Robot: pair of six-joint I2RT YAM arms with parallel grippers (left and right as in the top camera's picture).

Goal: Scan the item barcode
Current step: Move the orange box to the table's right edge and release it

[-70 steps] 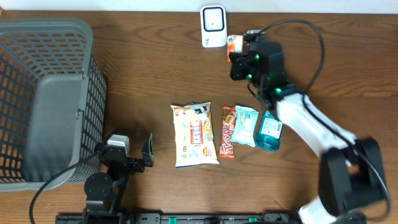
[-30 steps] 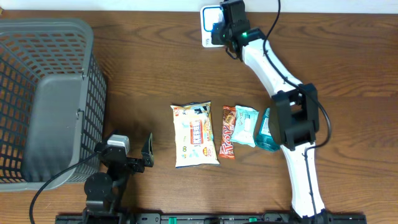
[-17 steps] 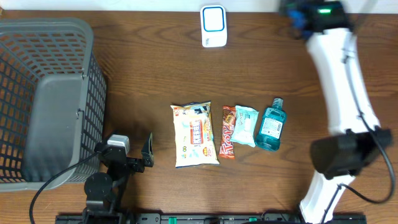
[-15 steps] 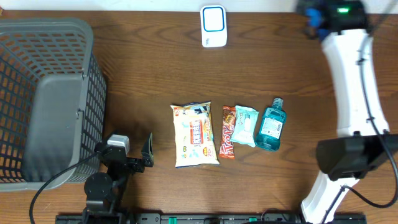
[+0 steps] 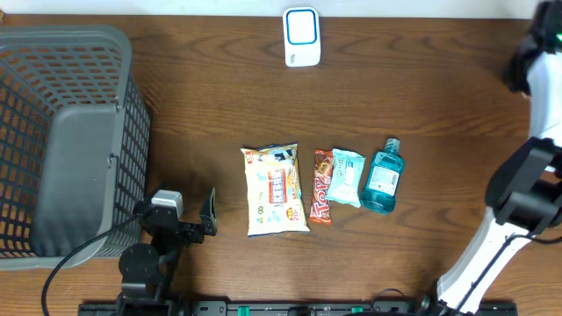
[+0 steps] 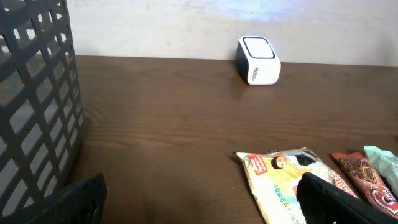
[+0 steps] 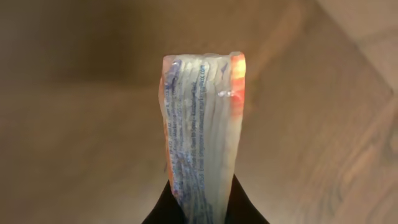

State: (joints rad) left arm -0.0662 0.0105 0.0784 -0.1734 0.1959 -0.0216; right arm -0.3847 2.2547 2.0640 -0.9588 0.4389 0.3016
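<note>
Firmly pinched low between the close-set fingers of the right gripper (image 7: 202, 202), the orange-edged packet (image 7: 202, 118) stands upright with blue print on its clear side, and the right arm (image 5: 531, 79) is by the far right corner of the desk (image 5: 219, 96). Near the front edge the left gripper (image 6: 199, 211) gapes wide and holds nothing. The scanner (image 5: 300, 37) sits at the far edge and a snack bag (image 5: 275, 190) lies mid-desk.
</note>
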